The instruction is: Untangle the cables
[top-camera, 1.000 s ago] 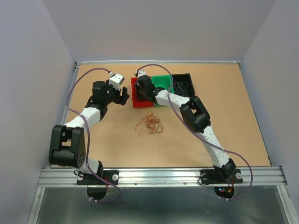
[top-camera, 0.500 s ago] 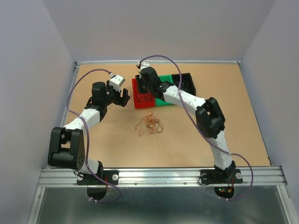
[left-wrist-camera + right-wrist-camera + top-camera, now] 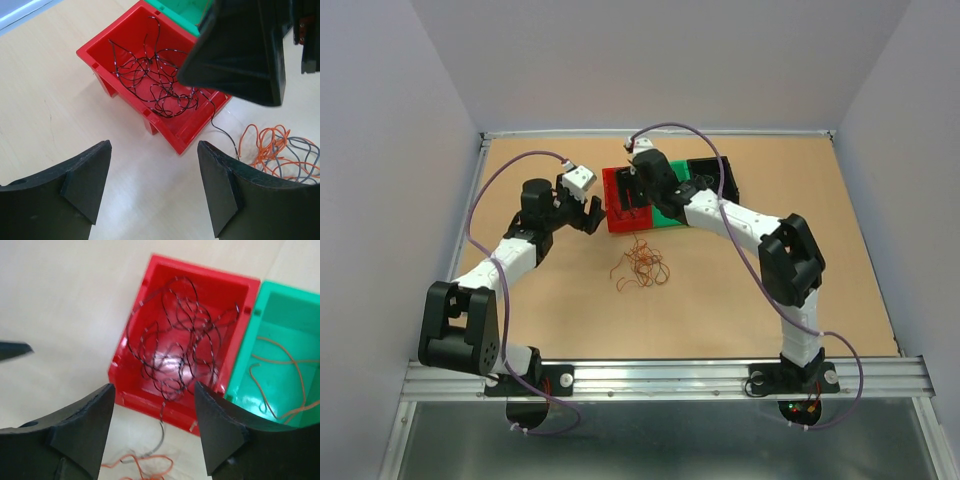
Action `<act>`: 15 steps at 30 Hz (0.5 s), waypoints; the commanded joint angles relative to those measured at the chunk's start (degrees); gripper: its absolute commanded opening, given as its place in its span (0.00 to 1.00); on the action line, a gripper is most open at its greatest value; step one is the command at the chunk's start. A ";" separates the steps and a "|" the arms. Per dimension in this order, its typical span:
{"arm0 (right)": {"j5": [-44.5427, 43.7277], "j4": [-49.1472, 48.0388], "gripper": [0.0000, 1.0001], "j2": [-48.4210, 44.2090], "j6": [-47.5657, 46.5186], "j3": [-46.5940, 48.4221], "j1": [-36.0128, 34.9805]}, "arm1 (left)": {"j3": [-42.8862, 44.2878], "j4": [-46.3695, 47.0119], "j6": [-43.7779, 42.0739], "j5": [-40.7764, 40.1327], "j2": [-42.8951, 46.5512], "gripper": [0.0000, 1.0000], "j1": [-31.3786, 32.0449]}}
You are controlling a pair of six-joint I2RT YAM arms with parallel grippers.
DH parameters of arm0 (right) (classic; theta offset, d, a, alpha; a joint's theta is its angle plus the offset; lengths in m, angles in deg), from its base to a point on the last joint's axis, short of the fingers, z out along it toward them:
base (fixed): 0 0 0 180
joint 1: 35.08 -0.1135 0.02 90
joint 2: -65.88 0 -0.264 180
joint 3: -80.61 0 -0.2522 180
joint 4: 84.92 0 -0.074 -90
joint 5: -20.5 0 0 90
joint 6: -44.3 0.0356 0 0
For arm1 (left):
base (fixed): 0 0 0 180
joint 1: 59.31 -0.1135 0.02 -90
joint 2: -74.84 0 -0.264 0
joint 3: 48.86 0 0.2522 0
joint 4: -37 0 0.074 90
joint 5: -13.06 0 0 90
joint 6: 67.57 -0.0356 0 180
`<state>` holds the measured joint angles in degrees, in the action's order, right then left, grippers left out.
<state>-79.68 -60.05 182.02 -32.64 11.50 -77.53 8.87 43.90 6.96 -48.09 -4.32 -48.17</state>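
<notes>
We note: L gripper (image 3: 154,192) wide open, empty, well above table beside red bin (image 3: 197,131). R gripper (image 3: 152,427) open, empty, over bin w/ black cable (image 3: 175,345) inside. Orange tangle (image 3: 270,145) on table nearby.

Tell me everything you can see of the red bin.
The red bin is a small, open-topped rectangular box, plastic by the look, with short ribs under its rim. It stands upright on the tan table, close beside a green bin, their walls seemingly touching. Inside lies a loose heap of thin black wire; one strand trails over the near wall and down onto the table.
</notes>
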 commanded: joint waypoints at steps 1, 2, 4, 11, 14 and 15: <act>-1.69 -1.96 0.73 -7.65 0.47 -6.05 -0.52 | 0.25 1.04 -1.32 1.21 2.07 0.82 0.03; -1.95 -3.02 0.74 -9.07 0.74 -8.15 -0.52 | -0.28 1.04 -1.67 1.83 3.12 0.82 0.11; -1.69 -5.13 0.75 -12.49 1.79 -15.89 -0.52 | -0.81 0.52 -2.90 4.02 4.18 0.82 0.55; 4.45 -13.31 0.71 -24.64 4.17 -35.58 -0.52 | -2.13 -1.33 -6.77 3.86 6.64 0.82 5.03; 7.09 -16.11 0.70 -25.61 4.69 -39.45 -0.61 | -1.78 -1.68 -6.86 2.98 5.94 0.82 5.48; 7.71 -16.73 0.70 -25.44 4.69 -39.90 -0.61 | -1.69 -1.86 -6.86 3.06 5.51 0.81 5.56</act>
<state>-75.96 -69.69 157.10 -29.14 -25.09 -77.53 7.54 41.96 1.67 -45.69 0.43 -42.73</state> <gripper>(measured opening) 0.701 0.815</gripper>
